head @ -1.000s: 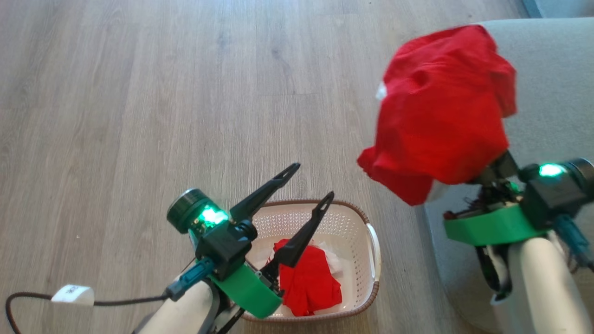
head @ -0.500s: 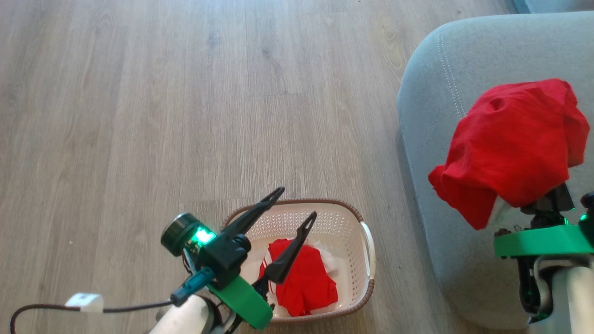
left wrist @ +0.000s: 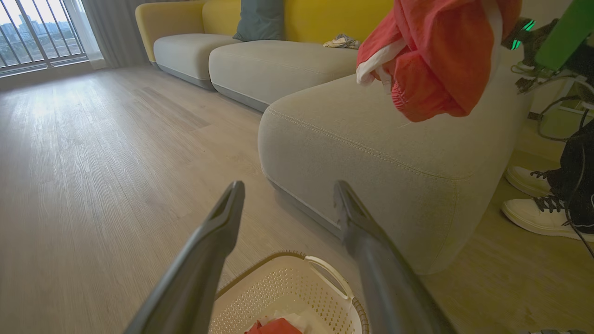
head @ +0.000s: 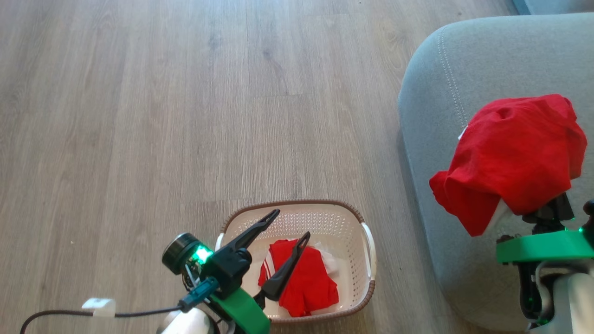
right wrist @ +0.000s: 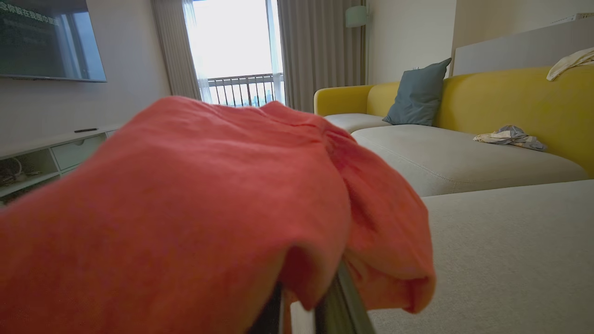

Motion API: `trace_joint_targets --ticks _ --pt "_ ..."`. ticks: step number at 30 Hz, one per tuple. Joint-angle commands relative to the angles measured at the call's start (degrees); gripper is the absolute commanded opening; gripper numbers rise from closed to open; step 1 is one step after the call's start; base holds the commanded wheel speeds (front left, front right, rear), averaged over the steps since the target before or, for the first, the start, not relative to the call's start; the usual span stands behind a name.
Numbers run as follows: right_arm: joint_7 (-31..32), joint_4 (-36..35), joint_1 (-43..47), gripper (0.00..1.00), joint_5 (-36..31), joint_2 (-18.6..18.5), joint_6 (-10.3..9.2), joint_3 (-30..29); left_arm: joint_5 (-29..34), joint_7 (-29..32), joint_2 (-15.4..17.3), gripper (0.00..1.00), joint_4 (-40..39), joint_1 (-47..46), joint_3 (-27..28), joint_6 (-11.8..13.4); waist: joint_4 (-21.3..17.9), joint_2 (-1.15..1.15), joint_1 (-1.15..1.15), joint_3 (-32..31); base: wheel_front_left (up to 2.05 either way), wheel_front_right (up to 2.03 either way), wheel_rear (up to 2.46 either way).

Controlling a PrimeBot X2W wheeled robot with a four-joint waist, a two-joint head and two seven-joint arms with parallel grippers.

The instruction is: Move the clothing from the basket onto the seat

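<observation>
Holds a red cloth up over the seat, near the seat's round corner, with the right claw pinched together on it under the folds. Hangs the left claw out past the seat's edge, over the basket, fingers spread apart and gripping nothing. Leaves a second red cloth down in the basket, on the floor just beside the seat. Could go wrong in a few ways from here. Might drop the red cloth onto the floor if let go too near the seat's edge, with one floppy end hanging low there. Might get stuck on the claw after opening, with so much draped over the fingers. Might push the light-looking basket away from the seat when reaching in for the second red cloth. Looks soft and wrinkly, all bunched up, with a bit of white trim. Shows a grey, puffy, woven seat with a pale stitched line. Shows a cream plastic basket full of small holes, with a brown rim and white handles, beside the seat on smooth wood-look boards.
</observation>
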Motion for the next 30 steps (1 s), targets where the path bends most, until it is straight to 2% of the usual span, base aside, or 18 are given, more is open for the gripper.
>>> trace_joint_targets --ticks 1,9,15,22,30 --pt "-0.4 -1.8 -1.4 0.00 0.4 -0.2 -0.01 1.3 0.0 -0.3 -0.1 1.00 -1.3 -1.5 1.5 -0.1 0.1 0.00 0.00 0.0 0.00 0.00 0.00" --pt "-0.4 -2.1 -1.8 0.00 0.4 -0.2 -0.01 1.4 -0.1 -0.3 -0.1 1.00 -1.0 -1.5 1.4 -0.1 -0.5 0.00 0.00 0.1 0.00 0.00 0.00" --pt "-0.4 -2.6 -2.1 0.00 0.3 -0.2 -0.01 1.4 0.0 -0.3 0.0 1.00 -1.3 -1.7 1.3 -0.1 -2.5 0.00 0.00 0.5 0.00 0.00 0.00" --pt "-0.4 -3.7 -2.7 0.00 0.2 -0.2 -0.01 1.4 0.2 -0.3 0.5 1.00 -2.0 -1.9 0.8 -0.1 -7.5 0.00 0.00 1.8 0.00 0.00 0.00" --pt "-0.4 -4.8 -2.8 0.00 0.5 -0.2 -0.01 -0.4 0.4 -0.3 1.1 1.00 -2.9 -2.7 0.5 -0.1 -15.3 0.00 0.00 4.0 0.00 0.00 0.00"
